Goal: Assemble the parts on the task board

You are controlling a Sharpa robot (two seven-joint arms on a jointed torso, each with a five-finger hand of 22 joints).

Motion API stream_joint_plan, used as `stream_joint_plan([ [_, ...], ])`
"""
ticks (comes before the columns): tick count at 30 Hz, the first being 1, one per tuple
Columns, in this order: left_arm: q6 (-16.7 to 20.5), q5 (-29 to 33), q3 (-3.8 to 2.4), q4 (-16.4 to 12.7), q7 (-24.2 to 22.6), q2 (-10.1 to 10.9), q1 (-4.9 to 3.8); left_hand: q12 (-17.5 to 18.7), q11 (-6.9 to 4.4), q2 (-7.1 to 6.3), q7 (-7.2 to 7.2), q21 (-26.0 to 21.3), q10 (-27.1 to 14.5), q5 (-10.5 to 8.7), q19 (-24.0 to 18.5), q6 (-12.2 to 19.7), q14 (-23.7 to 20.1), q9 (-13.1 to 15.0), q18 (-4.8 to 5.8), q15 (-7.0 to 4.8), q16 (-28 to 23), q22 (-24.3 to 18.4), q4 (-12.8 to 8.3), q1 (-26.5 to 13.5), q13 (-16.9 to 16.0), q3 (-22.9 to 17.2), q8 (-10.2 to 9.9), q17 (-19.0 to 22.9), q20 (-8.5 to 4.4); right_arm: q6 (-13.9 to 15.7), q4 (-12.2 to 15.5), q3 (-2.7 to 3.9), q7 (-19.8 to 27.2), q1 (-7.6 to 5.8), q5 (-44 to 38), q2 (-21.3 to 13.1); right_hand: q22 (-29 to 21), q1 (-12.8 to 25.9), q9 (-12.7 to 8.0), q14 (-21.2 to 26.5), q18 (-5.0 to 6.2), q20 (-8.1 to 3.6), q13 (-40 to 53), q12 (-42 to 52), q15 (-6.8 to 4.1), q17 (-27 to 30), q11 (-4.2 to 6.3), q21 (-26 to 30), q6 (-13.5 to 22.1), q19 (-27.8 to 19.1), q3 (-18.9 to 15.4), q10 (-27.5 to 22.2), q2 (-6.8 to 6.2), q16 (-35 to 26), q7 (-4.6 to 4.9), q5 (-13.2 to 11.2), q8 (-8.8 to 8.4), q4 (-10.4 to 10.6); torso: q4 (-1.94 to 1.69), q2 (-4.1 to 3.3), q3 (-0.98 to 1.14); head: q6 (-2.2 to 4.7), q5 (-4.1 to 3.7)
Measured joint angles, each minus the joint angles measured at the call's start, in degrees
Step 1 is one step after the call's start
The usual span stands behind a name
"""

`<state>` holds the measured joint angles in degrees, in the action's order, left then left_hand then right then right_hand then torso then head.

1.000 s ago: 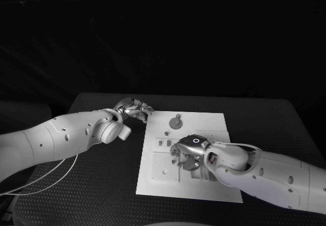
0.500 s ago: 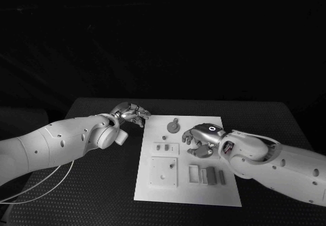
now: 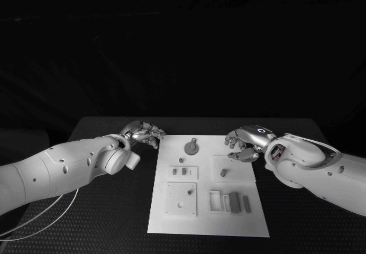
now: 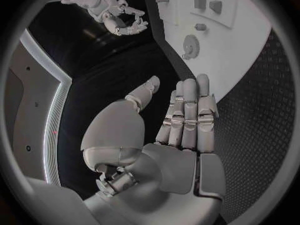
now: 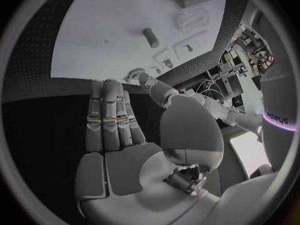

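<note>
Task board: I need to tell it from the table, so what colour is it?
White; the task board stands out plainly against the black table in the head view.

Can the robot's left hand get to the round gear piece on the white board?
Probably yes. The left hand is empty beside the board's far corner, and nothing lies between it and the gear.

Head camera looking down, wrist cameras behind hands, all sharing task board

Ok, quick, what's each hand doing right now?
Left hand: open, holding nothing.
Right hand: open, holding nothing.
</note>
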<state>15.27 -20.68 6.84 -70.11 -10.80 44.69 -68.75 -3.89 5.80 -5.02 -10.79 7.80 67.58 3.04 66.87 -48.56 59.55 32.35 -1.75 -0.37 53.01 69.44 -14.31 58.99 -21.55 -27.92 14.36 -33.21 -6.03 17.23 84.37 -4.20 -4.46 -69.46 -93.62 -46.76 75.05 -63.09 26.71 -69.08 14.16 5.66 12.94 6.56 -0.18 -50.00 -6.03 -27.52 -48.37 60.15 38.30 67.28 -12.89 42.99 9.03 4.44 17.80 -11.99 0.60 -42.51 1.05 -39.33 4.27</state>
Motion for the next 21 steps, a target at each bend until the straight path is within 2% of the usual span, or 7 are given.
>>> stream_joint_plan([
  [3,0.00,0.00,0.00,0.07,-0.05,0.01,0.00,0.00,-0.01,0.00,0.00,0.00,0.00,0.00,0.00,0.00,0.00,0.00,0.00,0.00,0.00,0.00,0.00,0.00,0.00,0.00,0.00,-0.04,0.00,-0.99,0.67,-0.02,0.03,0.01,0.25,-0.65,-0.01,0.90,-0.20,0.51,-0.01,0.24,0.00,-0.63,0.29,0.14,-0.60,0.00,0.55,-0.86,-0.11,-0.70,-1.11,0.00,-0.55,0.00,0.00,1.15,0.00,-0.02,0.02,0.05,0.03],
  [6,0.00,0.00,0.00,0.10,-0.09,-0.05,0.00,0.00,-0.01,0.00,0.00,0.00,0.01,0.00,0.00,0.00,0.00,-0.01,0.00,0.00,0.00,0.00,0.00,0.00,0.00,0.00,0.00,-0.05,0.00,-1.98,2.31,-0.15,0.08,0.02,0.38,-2.11,0.00,1.59,-0.27,0.83,-0.01,0.28,0.00,-0.89,0.61,0.23,-0.64,0.00,0.74,-0.90,-0.36,-1.07,-1.81,0.00,-0.74,0.00,0.00,1.98,-0.02,-0.02,0.03,-0.06,0.04],
  [13,-0.01,0.00,0.00,0.32,-0.12,0.07,0.00,0.00,-0.08,0.00,0.00,0.00,0.08,0.00,0.00,0.00,0.00,-0.01,0.00,0.00,0.00,-0.01,0.00,0.00,0.01,0.00,0.00,-0.05,0.01,-4.65,4.87,-1.01,0.16,0.66,0.42,-3.05,-0.01,1.32,-0.34,0.94,-0.09,0.28,-0.01,-0.93,0.50,0.31,-0.82,0.00,0.74,-1.31,-0.35,-1.26,-2.13,0.23,-0.74,0.00,0.00,1.97,-0.09,-0.03,0.00,-0.30,0.07],
  [17,-0.01,0.00,0.01,0.32,-0.16,0.03,0.00,0.00,-0.08,0.00,0.01,0.00,0.08,0.00,0.00,0.00,0.00,-0.01,-0.01,0.00,0.00,0.02,0.00,0.00,-0.05,0.00,0.00,-0.04,0.01,-5.56,5.01,-1.58,0.16,1.18,-0.23,-2.49,-0.01,1.14,-0.35,1.21,-0.33,0.39,-0.01,-1.14,0.60,0.35,-0.74,0.00,0.94,-1.42,-0.35,-1.59,-2.31,0.26,-0.94,0.00,0.00,1.97,-0.04,-0.03,0.00,-0.38,0.07],
  [21,-0.01,0.00,0.01,0.30,-0.18,0.03,0.00,0.00,-0.09,0.00,0.01,0.00,0.09,0.00,0.00,0.00,0.00,-0.01,0.00,0.00,0.00,0.04,0.00,0.00,-0.05,0.00,0.00,-0.09,0.01,-6.06,4.41,-1.84,0.12,2.12,-1.12,-1.72,-0.01,1.09,-0.41,1.41,-0.18,0.28,-0.01,-1.14,0.80,0.43,-0.82,0.00,1.14,-1.72,-0.35,-1.67,-2.36,0.26,-1.14,0.00,0.00,1.97,-0.05,-0.03,-0.04,-0.47,0.01],
])
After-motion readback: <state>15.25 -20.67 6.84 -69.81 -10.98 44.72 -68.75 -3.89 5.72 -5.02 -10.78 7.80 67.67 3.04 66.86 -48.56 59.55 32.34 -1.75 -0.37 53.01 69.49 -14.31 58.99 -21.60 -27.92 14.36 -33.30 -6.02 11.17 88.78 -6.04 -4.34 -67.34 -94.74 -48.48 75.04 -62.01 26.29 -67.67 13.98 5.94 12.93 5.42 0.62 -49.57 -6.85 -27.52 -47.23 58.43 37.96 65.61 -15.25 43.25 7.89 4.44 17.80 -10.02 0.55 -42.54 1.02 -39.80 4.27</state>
